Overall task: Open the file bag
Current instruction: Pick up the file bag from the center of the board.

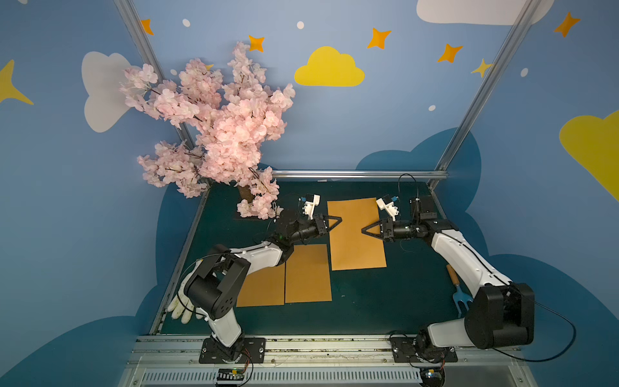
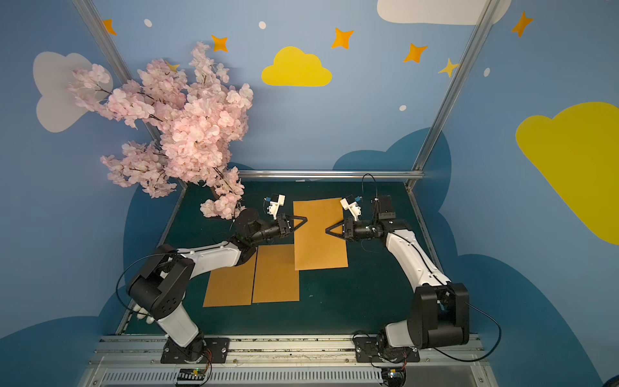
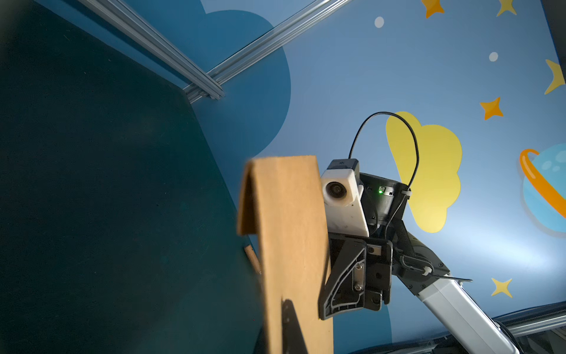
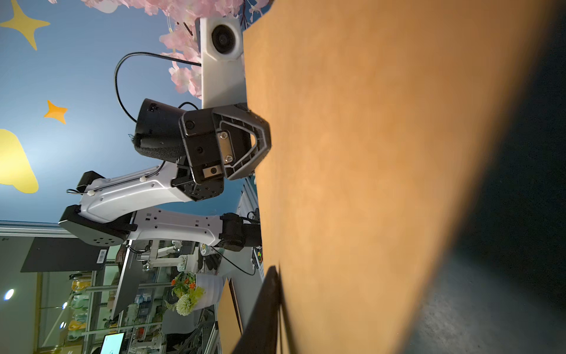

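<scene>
Brown file bag between both tools | left tool clamped on its edge | right tool: opening unclear

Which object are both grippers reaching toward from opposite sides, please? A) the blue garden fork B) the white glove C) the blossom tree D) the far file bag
D: in a top view the left gripper has its tip at the left edge of the far file bag, and the right gripper points over its right side.
</scene>
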